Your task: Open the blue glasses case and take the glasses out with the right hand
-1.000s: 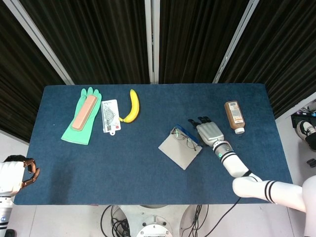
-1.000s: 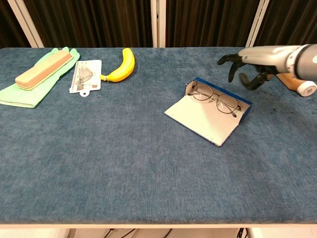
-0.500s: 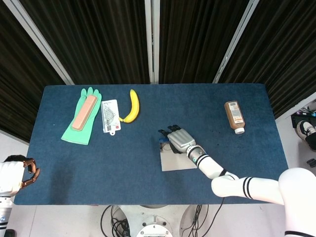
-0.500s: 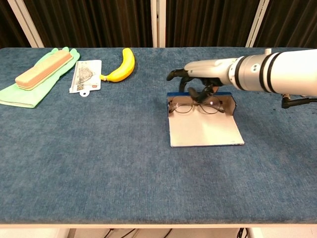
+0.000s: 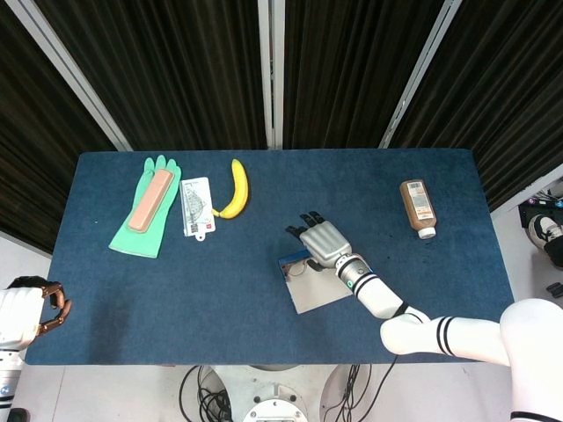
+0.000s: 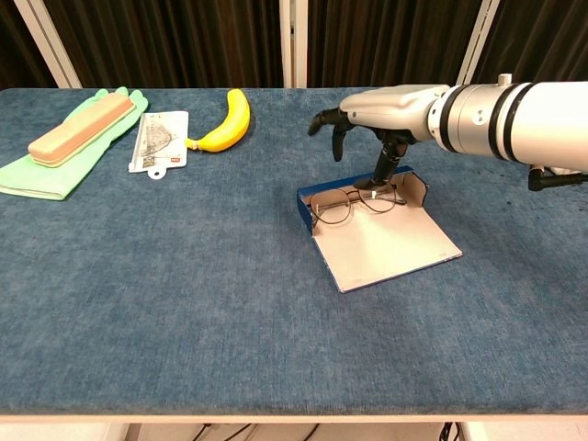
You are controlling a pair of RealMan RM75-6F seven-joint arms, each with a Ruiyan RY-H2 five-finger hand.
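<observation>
The blue glasses case (image 6: 306,204) lies open at mid-table, its pale lid flap (image 6: 390,246) spread flat toward the front. The thin-framed glasses (image 6: 354,204) rest inside the blue tray. My right hand (image 6: 381,115) hovers over the back of the case with its fingers spread; one fingertip (image 6: 378,180) reaches down to the glasses' frame. From above, the right hand (image 5: 324,243) covers only the back part of the case (image 5: 314,290). My left hand (image 5: 48,308) stays off the table's front left corner, fingers curled and holding nothing.
A banana (image 5: 236,189), a packaged card (image 5: 197,207) and a green glove (image 5: 141,227) with a peach block (image 5: 151,199) on it lie at the back left. A brown bottle (image 5: 418,207) lies at the back right.
The case has slid left and turned on the table, its flap now pointing to the front right. My right hand followed it and now has one finger down on the glasses.
</observation>
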